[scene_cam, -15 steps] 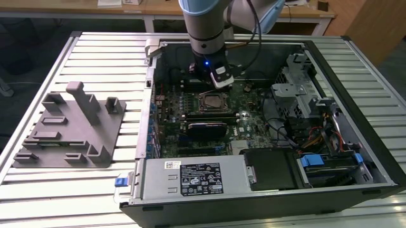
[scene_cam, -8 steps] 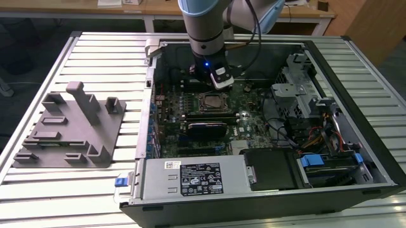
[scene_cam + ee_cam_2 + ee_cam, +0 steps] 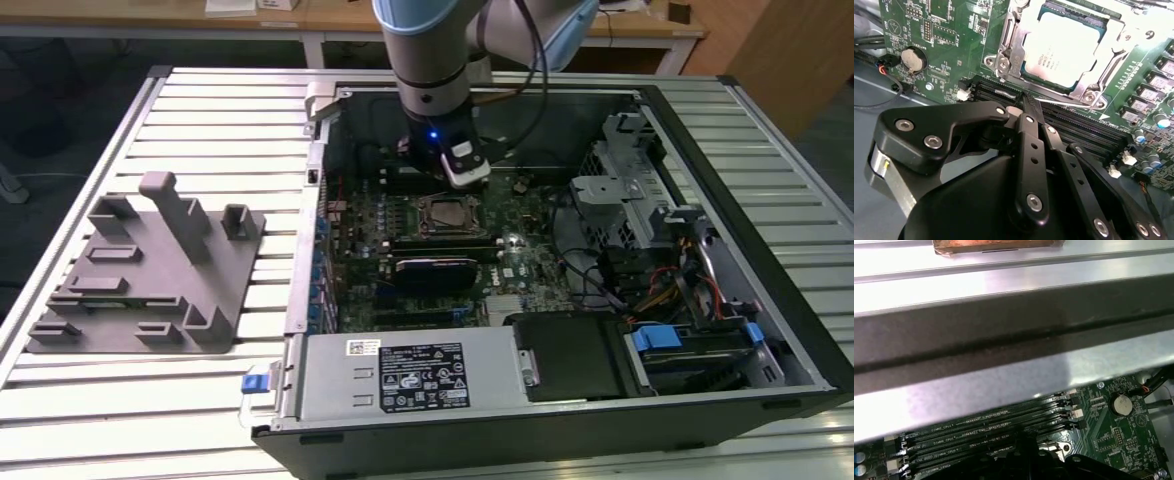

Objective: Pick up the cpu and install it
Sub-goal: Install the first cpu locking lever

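Cpu (image 3: 1066,50) sits seated in the motherboard socket inside the computer case (image 3: 787,330), jaws closed empty beside it.

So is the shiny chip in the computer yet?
Looks like it: the cpu sits flat in its socket on the motherboard, metal frame around it. The claw is shut and holds nothing, its tips by the socket's thin lever. I cannot tell if that is latched.

The exterior view looks down from above at the open case (image 3: 561,250); both wrist views sit close over its motherboard (image 3: 944,30).
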{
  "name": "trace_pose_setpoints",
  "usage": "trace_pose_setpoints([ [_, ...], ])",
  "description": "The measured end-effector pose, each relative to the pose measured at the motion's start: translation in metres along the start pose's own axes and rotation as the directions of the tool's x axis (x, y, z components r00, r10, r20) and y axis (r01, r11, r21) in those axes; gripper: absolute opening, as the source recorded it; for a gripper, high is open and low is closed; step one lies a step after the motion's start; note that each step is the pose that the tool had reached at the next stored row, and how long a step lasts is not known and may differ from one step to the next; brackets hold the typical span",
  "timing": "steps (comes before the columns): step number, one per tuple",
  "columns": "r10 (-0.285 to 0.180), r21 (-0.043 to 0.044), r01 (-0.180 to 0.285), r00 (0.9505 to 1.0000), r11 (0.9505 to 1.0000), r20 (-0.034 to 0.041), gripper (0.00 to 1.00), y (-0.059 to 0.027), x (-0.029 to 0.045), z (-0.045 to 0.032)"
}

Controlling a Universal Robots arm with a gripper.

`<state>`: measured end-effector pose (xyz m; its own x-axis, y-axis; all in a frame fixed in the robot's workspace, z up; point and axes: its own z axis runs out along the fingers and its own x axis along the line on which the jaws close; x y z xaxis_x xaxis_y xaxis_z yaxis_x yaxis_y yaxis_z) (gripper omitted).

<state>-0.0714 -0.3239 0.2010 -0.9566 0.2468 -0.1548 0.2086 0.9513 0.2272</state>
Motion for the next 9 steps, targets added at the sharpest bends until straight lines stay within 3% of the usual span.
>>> trace_pose_setpoints([
  [6, 0.001, 0.0014, -0.001, 1.0000, 1.0000, 0.0028, 0.11, 0.0020, 0.0025, 0.0016],
  [9, -0.001, 0.0107, 0.000, 0.9999, 0.9999, 0.0105, 0.11, 0.0017, 0.0028, 0.0023],
])
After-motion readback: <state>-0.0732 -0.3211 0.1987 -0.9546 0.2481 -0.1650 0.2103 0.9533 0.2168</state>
